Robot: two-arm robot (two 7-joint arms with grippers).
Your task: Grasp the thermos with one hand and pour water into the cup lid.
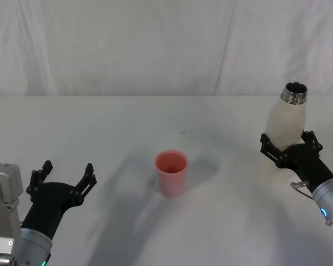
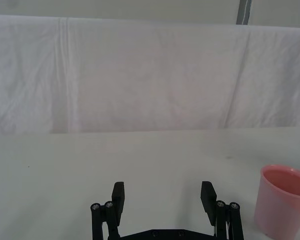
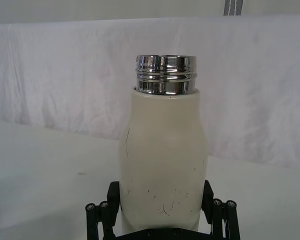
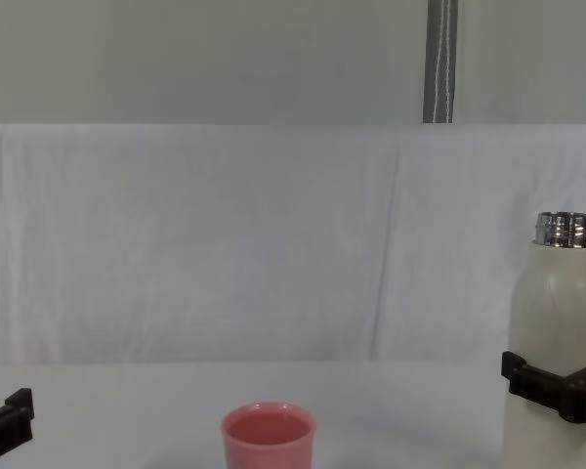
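Standing on white bench (image 1: pixel 100 122), far right: thermos (image 1: pixel 287 119), upright, neck open. Right tool (image 1: pixel 291 147) open round its lower body, fingers either side. Left tool (image 1: pixel 64 180) idle near left, fingers spread, empty. Cup lid (image 1: pixel 171 173) at centre, well apart from thermos. Step judged: grasp not yet made, pour not begun. Next: close, lift, carry left over cup lid, tilt neck over rim.

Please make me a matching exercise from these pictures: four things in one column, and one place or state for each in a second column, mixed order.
1. thermos
2. cup lid
3. left pincer
4. right pincer

a. open, holding nothing
b. upright, silver neck uncapped
c. around the cream bottle's body
d. pink, in the table's middle

Pairs: 1-b, 2-d, 3-a, 4-c
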